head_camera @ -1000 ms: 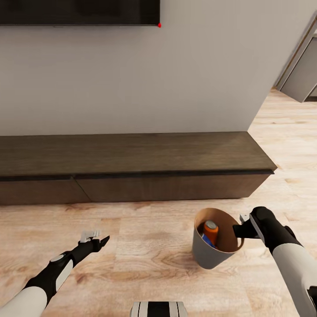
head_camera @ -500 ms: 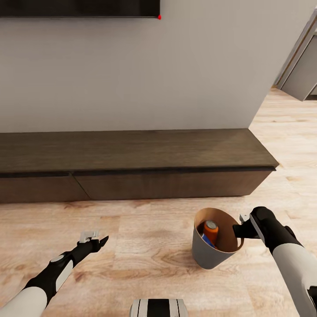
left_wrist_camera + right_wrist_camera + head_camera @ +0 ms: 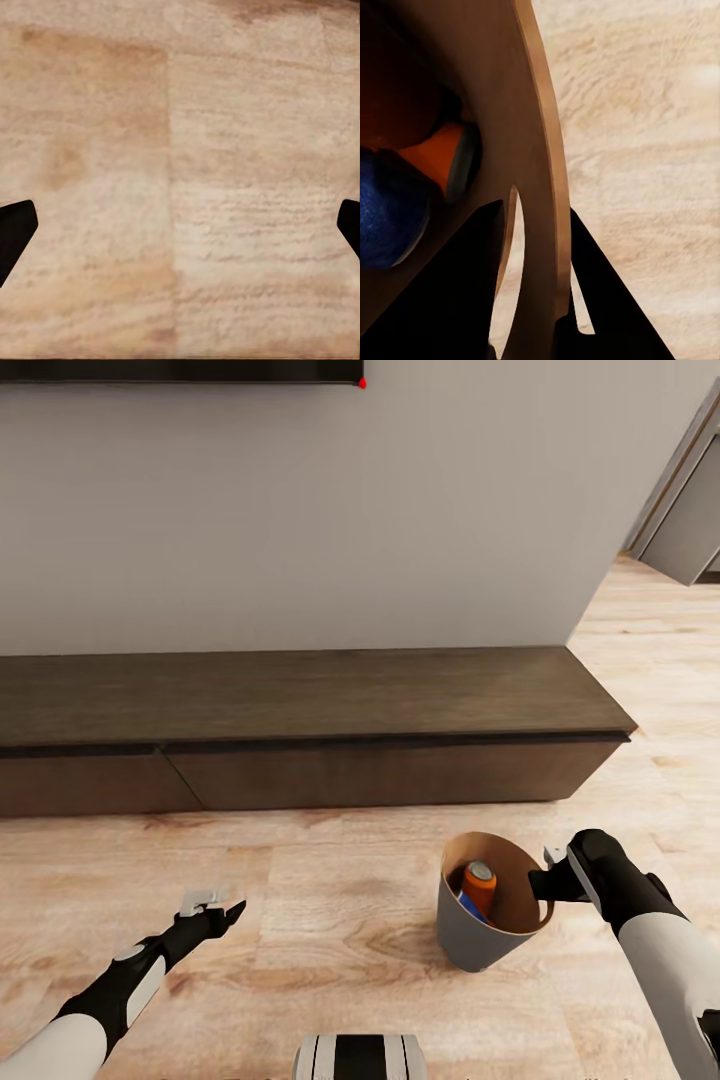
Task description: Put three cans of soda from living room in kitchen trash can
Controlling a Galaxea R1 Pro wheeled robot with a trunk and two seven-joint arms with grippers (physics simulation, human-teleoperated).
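Observation:
The tash can (image 3: 478, 940), grey outside and coppery inside, hangs tilted just above the wood floor. My right gripper (image 3: 545, 884) is shut on its rim by the slot handle. In the right wrist view its fingers (image 3: 472, 255) pinch the tash can wall (image 3: 536, 120) from both sides. Inside lie an orange can of soda (image 3: 479, 884) and a blue one (image 3: 467, 906); both also show in the right wrist view, the orange can (image 3: 439, 154) and the blue can (image 3: 390, 214). A third can cannot be made out. My left gripper (image 3: 233, 911) is open and empty, low over the floor planks (image 3: 180, 180).
A long dark wooden bench (image 3: 300, 700) runs along the grey wall ahead, under a black wall screen (image 3: 180, 370). At the far right a passage (image 3: 690, 510) opens past the wall's corner. Pale wood floor (image 3: 330, 880) lies between me and the bench.
The bench, wall and screen have slid slightly upward in the picture, so the camera moved. The tash can and right gripper hold their places; the left gripper sits slightly lower.

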